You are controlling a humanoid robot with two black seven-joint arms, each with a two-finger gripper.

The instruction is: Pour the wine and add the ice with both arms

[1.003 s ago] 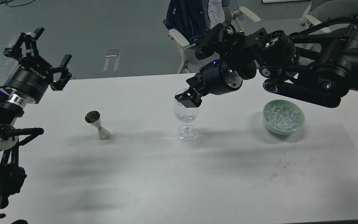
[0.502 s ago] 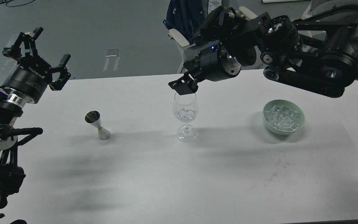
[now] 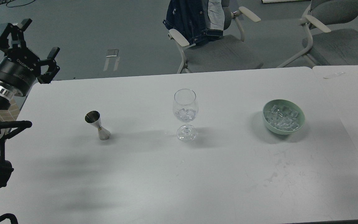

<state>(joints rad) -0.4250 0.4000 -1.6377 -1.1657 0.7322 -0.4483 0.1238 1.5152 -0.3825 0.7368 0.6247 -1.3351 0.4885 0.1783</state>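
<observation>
A clear wine glass (image 3: 185,114) stands upright at the middle of the white table (image 3: 172,174), with a few clear ice cubes (image 3: 186,114) in its bowl. Any wine in it is too clear to make out. A green bowl (image 3: 283,116) of several ice cubes sits to the right. A steel jigger (image 3: 98,125) stands to the left. My left gripper (image 3: 23,42) is open and empty, raised beyond the table's left edge. My right arm and gripper are out of view.
Two grey chairs stand behind the table, one (image 3: 210,40) with a dark jacket (image 3: 191,21) over its back, the other (image 3: 334,34) at the far right. A second table (image 3: 350,93) adjoins on the right.
My right arm rose from above the wine glass and left the view. My left arm moved left and slightly up. The ice cubes stayed in the glass.
</observation>
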